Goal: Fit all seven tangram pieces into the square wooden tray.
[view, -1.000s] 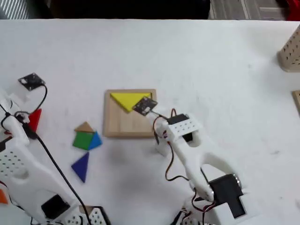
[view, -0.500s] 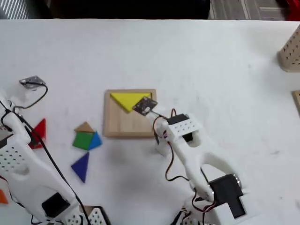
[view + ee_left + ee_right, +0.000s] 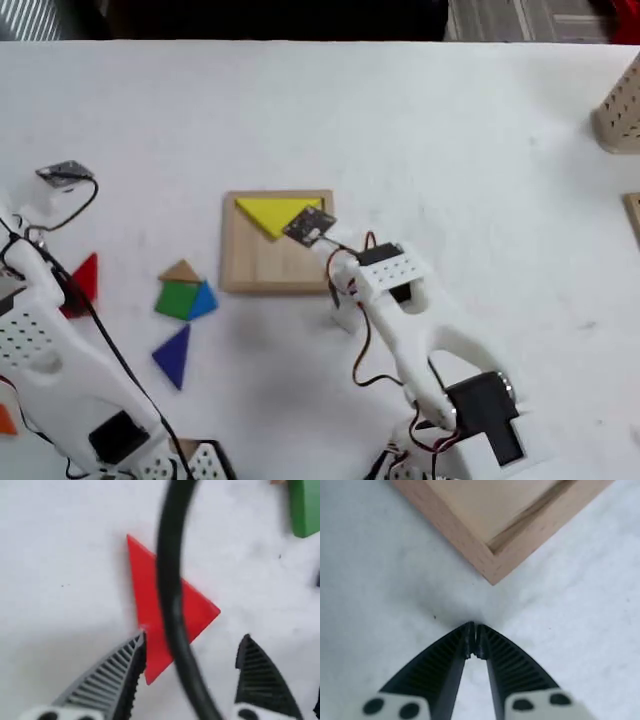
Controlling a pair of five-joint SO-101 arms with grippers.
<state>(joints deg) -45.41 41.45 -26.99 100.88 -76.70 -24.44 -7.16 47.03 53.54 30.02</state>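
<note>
We see the wooden tray [image 3: 277, 262] in the middle of the white table [image 3: 450, 130], with a yellow triangle [image 3: 270, 213] lying inside it against its far edge. Just off the tray's left side, a tan triangle [image 3: 181, 271], a green square [image 3: 178, 299] and a small blue triangle [image 3: 204, 299] cluster closely. A darker blue triangle [image 3: 174, 353] lies a little nearer the arms. Farther left of the tray lies the red triangle [image 3: 165, 610]. The left jaws stand apart around one of its corners, one ribbed fingertip [image 3: 131, 667] at its edge, and a black cable [image 3: 170, 580] crosses in front of it. The right jaws are together and empty, their tips just off the tray's near right corner.
</note>
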